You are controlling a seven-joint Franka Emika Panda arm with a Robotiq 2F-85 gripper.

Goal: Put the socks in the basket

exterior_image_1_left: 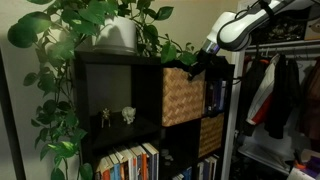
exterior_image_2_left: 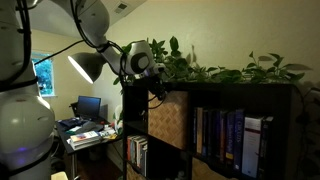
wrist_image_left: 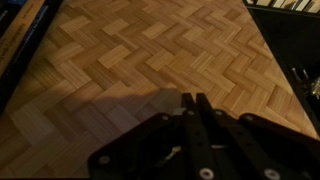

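Note:
The basket (exterior_image_1_left: 183,95) is a cube of woven tan wicker in an upper cubby of the black shelf. It also shows in an exterior view (exterior_image_2_left: 168,120) and fills the wrist view (wrist_image_left: 150,55). My gripper (exterior_image_1_left: 197,62) is at the basket's upper front corner, also seen in an exterior view (exterior_image_2_left: 155,90). In the wrist view the fingers (wrist_image_left: 195,100) are slightly apart against the wicker face with nothing between them. No socks are visible in any view.
A darker woven basket (exterior_image_1_left: 210,135) sits in a cubby diagonally below. Potted plants (exterior_image_1_left: 115,30) trail over the shelf top. Books (exterior_image_1_left: 125,162) fill lower cubbies. Clothes (exterior_image_1_left: 275,95) hang beside the shelf. A desk with a lamp (exterior_image_2_left: 85,65) stands behind.

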